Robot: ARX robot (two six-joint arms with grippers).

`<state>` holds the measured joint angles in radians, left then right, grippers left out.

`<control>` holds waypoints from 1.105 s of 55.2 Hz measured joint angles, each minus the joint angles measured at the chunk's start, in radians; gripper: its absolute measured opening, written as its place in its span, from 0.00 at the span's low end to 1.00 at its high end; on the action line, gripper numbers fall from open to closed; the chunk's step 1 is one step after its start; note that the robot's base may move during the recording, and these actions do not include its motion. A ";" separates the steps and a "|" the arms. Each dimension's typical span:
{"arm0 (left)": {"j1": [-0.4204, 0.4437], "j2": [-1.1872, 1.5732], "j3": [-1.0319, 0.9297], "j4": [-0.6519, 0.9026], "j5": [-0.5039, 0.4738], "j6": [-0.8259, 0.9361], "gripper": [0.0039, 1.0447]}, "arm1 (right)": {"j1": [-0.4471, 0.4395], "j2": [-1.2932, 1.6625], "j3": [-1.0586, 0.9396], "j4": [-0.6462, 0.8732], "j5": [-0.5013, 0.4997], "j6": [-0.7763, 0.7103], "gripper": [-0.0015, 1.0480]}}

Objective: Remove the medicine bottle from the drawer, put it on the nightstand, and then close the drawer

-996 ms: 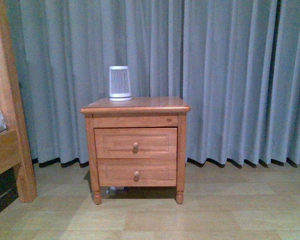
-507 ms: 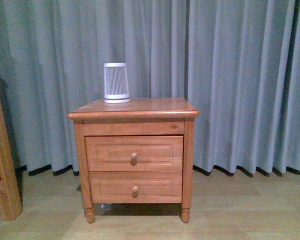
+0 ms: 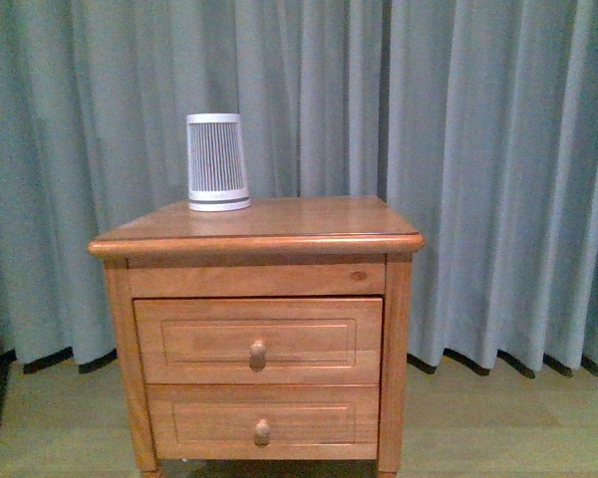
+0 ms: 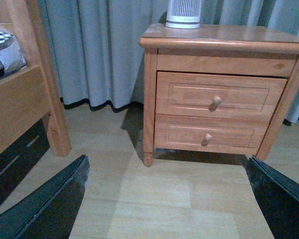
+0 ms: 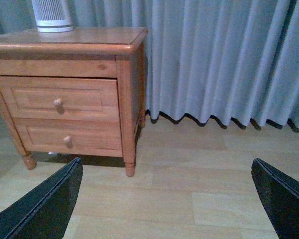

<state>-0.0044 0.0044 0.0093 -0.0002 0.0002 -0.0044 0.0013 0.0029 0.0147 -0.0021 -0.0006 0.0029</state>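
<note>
The reddish-brown nightstand [image 3: 259, 231] stands straight ahead against the curtain. Its upper drawer [image 3: 199, 341] looks shut, with one round knob [image 3: 258, 354] at its middle. The medicine bottle is hidden. Neither arm shows in the front view. In the left wrist view my left gripper [image 4: 166, 164] is open over bare floor, well short of the nightstand [image 4: 224, 42] and the drawer [image 4: 189, 94]. In the right wrist view my right gripper [image 5: 166, 164] is open too, with the nightstand [image 5: 79, 41] and the drawer [image 5: 84, 97] ahead and off to one side. Nothing lies between either pair of fingers.
A large white ribbed cylinder [image 3: 217, 162] stands at the back left of the nightstand top. The lower drawer [image 3: 209, 423] is shut. A wooden bed frame [image 4: 25, 99] stands beside the nightstand. Grey curtains [image 3: 498, 149] hang behind, above the pale wood floor [image 5: 204, 179].
The front view has drawn closer to the nightstand, which now fills much more of the frame. The bed frame has slid out of that view on the left.
</note>
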 joint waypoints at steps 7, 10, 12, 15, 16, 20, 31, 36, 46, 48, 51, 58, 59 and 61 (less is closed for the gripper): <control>0.000 0.000 0.000 0.000 0.000 0.000 0.94 | 0.000 0.000 0.000 0.000 0.000 0.000 1.00; 0.000 0.000 0.000 0.000 0.000 0.000 0.94 | 0.000 0.000 0.000 0.000 0.000 0.000 1.00; 0.000 0.000 0.000 0.000 -0.001 0.000 0.94 | 0.000 0.000 0.000 0.000 0.000 0.000 1.00; 0.000 0.000 0.000 0.000 -0.001 0.000 0.94 | 0.000 0.000 0.000 0.000 0.000 0.000 1.00; 0.000 0.000 0.000 0.000 0.000 0.000 0.94 | 0.000 0.000 0.000 0.000 0.000 0.000 1.00; 0.003 0.005 0.002 -0.002 0.005 -0.003 0.94 | 0.000 0.000 0.000 0.000 0.000 0.000 1.00; 0.019 0.563 0.360 -0.014 0.260 -0.134 0.94 | 0.000 0.000 0.000 0.000 0.000 0.000 1.00; -0.033 0.820 0.579 0.164 0.232 -0.120 0.94 | 0.000 0.000 0.000 0.000 0.000 0.000 1.00; -0.128 1.175 0.782 0.357 0.165 -0.065 0.94 | 0.000 0.000 0.000 0.000 0.000 0.000 1.00; -0.150 1.248 0.807 0.396 0.145 -0.056 0.94 | 0.000 0.000 0.000 0.000 0.000 0.000 1.00; -0.183 1.357 0.843 0.432 0.123 -0.039 0.94 | 0.000 0.000 0.000 0.000 0.000 0.000 1.00; -0.248 1.583 0.913 0.467 0.069 -0.023 0.94 | 0.000 0.000 0.000 0.000 0.000 0.000 1.00; -0.252 1.600 0.920 0.467 0.064 -0.022 0.94 | 0.000 0.000 0.000 0.000 0.000 0.000 1.00; -0.265 1.666 0.943 0.475 0.063 -0.027 0.94 | 0.000 0.000 0.000 0.000 0.000 0.000 1.00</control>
<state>-0.2695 1.6707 0.9527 0.4747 0.0631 -0.0311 0.0013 0.0029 0.0147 -0.0021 -0.0006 0.0029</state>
